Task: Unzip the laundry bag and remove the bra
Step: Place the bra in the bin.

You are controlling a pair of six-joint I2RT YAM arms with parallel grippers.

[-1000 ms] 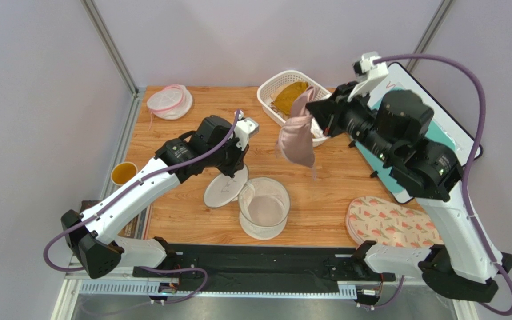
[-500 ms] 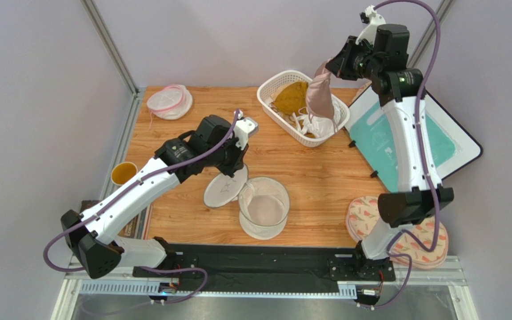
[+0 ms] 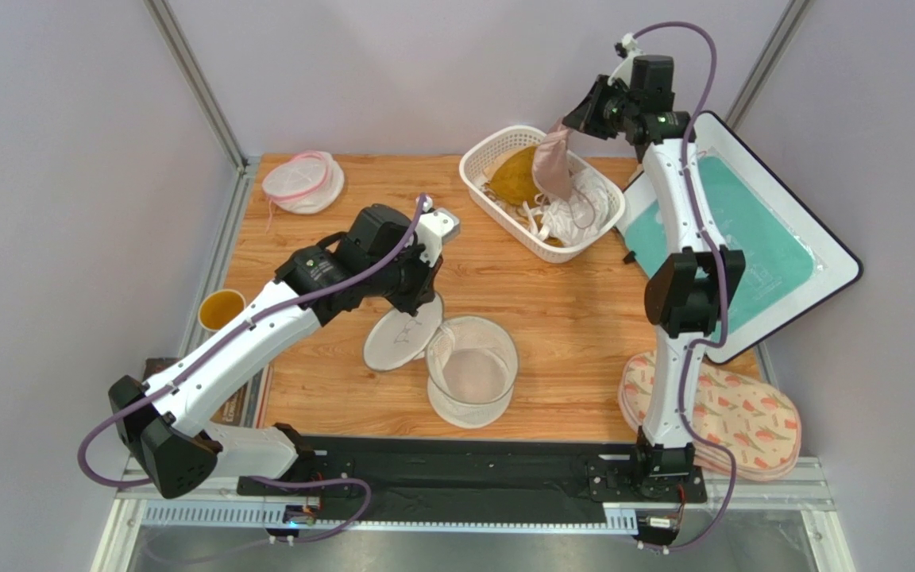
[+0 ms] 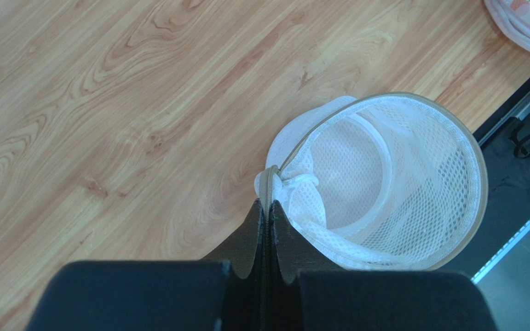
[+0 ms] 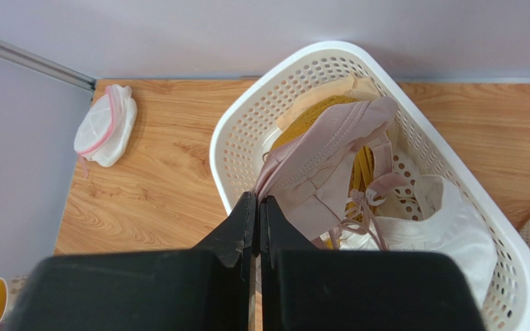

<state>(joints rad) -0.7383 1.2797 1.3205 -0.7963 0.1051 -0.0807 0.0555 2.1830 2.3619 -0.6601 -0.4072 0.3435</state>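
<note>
Over the white basket (image 5: 237,134) at the far edge of the table (image 3: 570,322), my right gripper (image 5: 256,201) has its fingers clamped tight on a fold of the bra (image 5: 330,155). The pale pink cloth hangs from my fingertips down into the basket. Its lower part drapes across the mustard-yellow bra (image 5: 299,124) and touches the white garment (image 5: 447,221) beside it, with thin straps trailing between them. Nearer my bases, my left gripper (image 4: 268,207) is clenched on the tan-edged rim of the laundry bag (image 4: 413,172), right where a little white tab bunches up. The bag stands on the wood with its mouth open upward, well apart from the basket, and its round flap (image 3: 400,340) is tipped up at a steep slant, touching the bag's rim below my left wrist. A small mesh pouch with a pink rim (image 3: 302,181) sits in the far left corner, away from both of my grippers
</note>
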